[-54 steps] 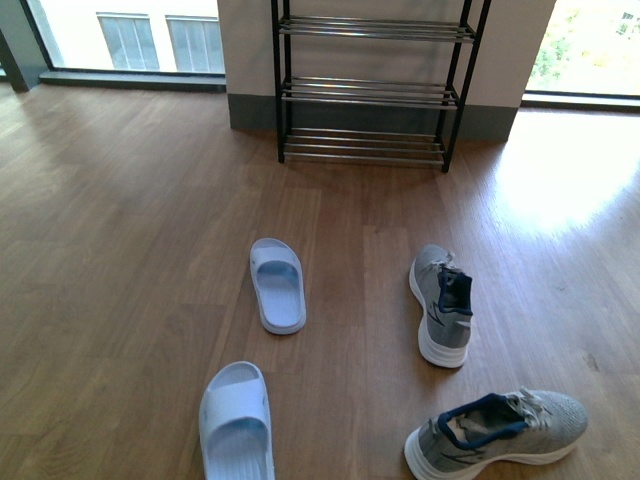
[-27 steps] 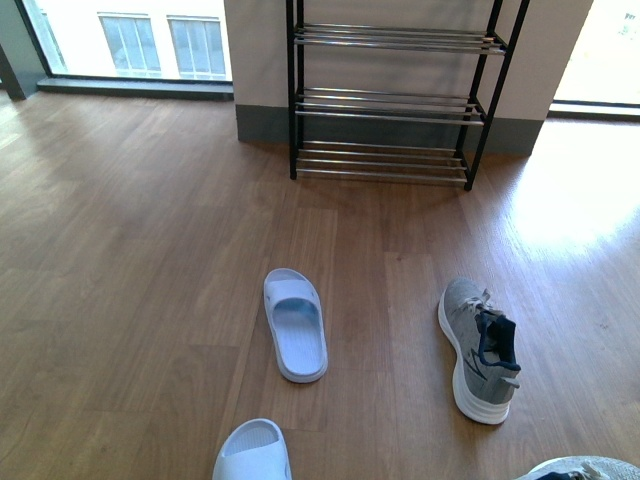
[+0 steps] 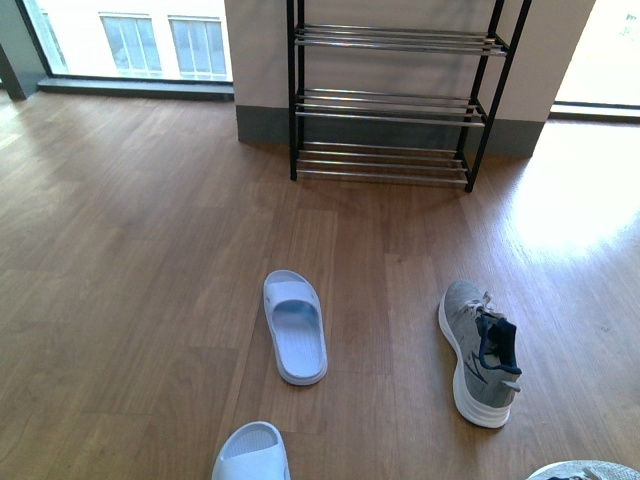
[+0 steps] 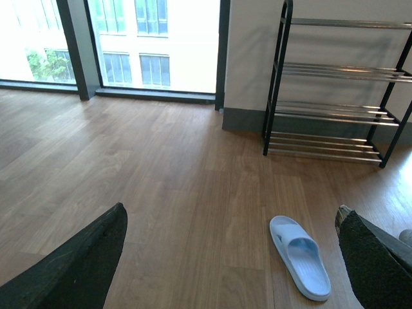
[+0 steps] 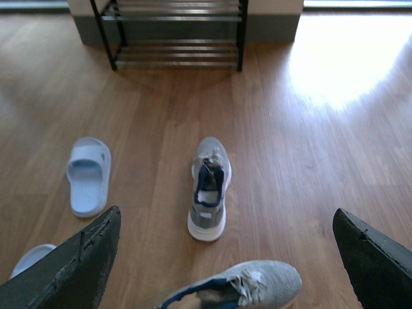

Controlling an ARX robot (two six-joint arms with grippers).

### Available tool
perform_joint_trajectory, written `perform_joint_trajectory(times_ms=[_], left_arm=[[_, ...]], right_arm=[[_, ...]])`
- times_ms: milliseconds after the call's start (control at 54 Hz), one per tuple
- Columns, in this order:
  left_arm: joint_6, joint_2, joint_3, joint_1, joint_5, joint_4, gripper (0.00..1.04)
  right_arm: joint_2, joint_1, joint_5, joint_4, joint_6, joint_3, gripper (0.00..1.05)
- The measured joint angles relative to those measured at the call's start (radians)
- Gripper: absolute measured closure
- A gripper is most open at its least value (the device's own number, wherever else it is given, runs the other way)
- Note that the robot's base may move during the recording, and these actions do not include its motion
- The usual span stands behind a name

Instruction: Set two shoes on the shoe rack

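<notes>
I log:
- Shoe rack: black frame, four tiers of chrome bars, at the far edge of the floor.
- Pale blue sandal and grey sneaker (white sole, navy collar): mid-floor, well apart.
- Second sandal and second sneaker: near edge.
- Left gripper and right gripper: spread wide, empty.

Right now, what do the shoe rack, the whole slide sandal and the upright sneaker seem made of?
Shoe rack: black painted metal frame, glinting chrome-like bars. Slide sandal: pale blue, matte, one piece, probably moulded rubber or foam. Sneaker: grey knit-looking upper, white rubbery sole.
</notes>
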State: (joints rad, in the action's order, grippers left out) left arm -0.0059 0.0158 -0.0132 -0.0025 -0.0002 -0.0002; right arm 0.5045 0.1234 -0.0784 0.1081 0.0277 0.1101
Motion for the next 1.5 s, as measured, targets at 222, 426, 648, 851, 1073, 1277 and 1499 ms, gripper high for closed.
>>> perform_joint_trajectory(times_ms=[222,426,648,851,1073,1277,1499], left_arm=[[0.0,0.0,0.0,0.0,0.0,0.0,0.09],[0.0,0.0,0.0,0.0,0.0,0.0,0.09],[0.0,0.0,0.0,0.0,0.0,0.0,0.09],[0.0,0.0,0.0,0.0,0.0,0.0,0.09],[0.0,0.0,0.0,0.0,0.0,0.0,0.09],[0.0,0.0,0.0,0.0,0.0,0.0,0.09],[0.0,0.0,0.0,0.0,0.0,0.0,0.09]], right_arm=[[0.927,0.139,0.014,0.416,-0.034,0.163,0.09],[1.426,0.157,-0.014,0.472,0.05,0.296,0.09],[1.78,0.159,0.006,0.468,0.196,0.433,0.09],[1.913,0.134,0.055,0.408,0.325,0.561,0.09],[2.024,0.113,0.061,0.374,0.372,0.66,0.09],[2.086,0.124,0.073,0.362,0.396,0.735,0.09],[2.158,0.142,0.095,0.363,0.41,0.779,0.09]])
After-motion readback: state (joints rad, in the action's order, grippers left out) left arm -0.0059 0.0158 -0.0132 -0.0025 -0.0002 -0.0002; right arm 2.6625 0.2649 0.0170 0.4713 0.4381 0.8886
